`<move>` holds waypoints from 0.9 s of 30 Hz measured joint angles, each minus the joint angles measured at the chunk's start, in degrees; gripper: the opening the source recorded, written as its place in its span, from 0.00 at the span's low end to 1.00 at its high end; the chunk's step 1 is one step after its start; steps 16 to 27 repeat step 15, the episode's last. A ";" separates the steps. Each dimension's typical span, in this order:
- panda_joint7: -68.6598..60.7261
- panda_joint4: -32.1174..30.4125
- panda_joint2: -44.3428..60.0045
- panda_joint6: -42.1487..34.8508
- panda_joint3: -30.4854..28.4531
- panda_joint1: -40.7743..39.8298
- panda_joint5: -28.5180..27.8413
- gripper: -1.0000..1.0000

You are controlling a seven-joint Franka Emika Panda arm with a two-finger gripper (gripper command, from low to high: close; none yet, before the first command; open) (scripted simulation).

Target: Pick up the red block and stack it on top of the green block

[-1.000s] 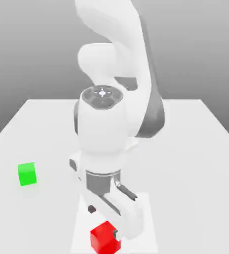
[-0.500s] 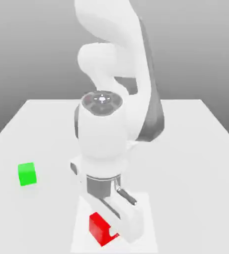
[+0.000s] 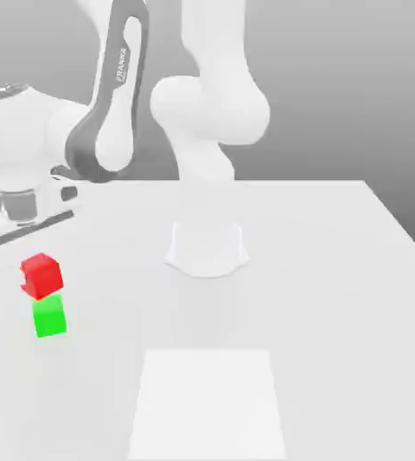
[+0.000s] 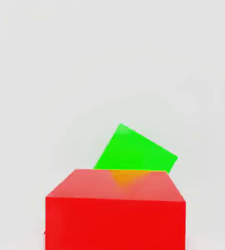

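The red block point(image 3: 40, 275) hangs slightly tilted right over the green block point(image 3: 49, 317) near the exterior view's left edge; I cannot tell whether the two touch. My gripper point(image 3: 38, 263) reaches down from the white hand point(image 3: 26, 212) and is shut on the red block. In the hand view the red block point(image 4: 115, 210) looms large and close, and the green block point(image 4: 133, 151) lies past it on the white table, turned at an angle to it.
The arm's round base point(image 3: 206, 248) stands at the middle of the white table point(image 3: 337, 297). A paler square patch point(image 3: 206, 405) lies at the front. The arm's links point(image 3: 112, 90) arch over the table's left half.
The gripper shut on the red block at the front patch. The arm then swung to the exterior view's left and carried the block over the green block.
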 joint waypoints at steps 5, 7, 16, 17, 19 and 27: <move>-1.48 -0.01 3.90 3.87 0.76 -0.37 2.55 1.00; -1.48 -0.01 3.90 3.87 0.76 -0.37 2.55 1.00; 1.76 -0.50 -6.74 -6.30 1.33 -2.17 -1.92 1.00; 1.76 -0.50 -6.74 -6.30 1.33 -2.17 -1.92 1.00; 1.76 -0.50 -6.74 -6.30 1.33 -2.17 -1.92 1.00; 1.76 -0.50 -6.74 -6.30 1.33 -2.17 -1.92 1.00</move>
